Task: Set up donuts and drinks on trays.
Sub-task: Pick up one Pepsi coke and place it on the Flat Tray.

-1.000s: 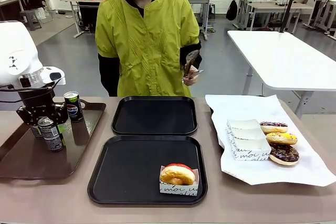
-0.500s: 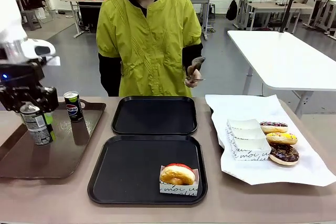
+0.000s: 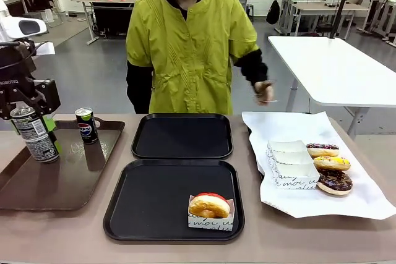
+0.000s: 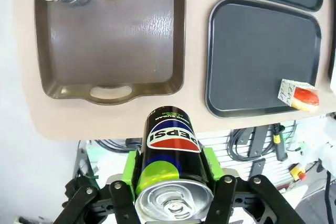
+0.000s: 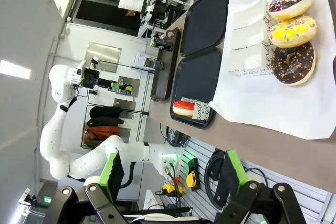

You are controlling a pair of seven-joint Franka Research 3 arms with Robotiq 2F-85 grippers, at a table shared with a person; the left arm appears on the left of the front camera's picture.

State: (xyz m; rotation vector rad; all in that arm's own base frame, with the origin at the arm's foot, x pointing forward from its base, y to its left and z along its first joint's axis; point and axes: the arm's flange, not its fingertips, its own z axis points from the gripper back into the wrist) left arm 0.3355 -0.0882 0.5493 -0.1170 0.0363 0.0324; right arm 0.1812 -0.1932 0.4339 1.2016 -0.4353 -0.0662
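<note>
Can (image 3: 36, 137) in left pincer (image 3: 25, 110), above brown tray (image 3: 55, 183)

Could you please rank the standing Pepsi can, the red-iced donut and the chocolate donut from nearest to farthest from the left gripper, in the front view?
From the left gripper, shut on a soda can:
1. Pepsi can, close by on the brown tray.
2. Red-iced donut, right front corner of the near black tray.
3. Chocolate donut, far right on the white paper.
</note>
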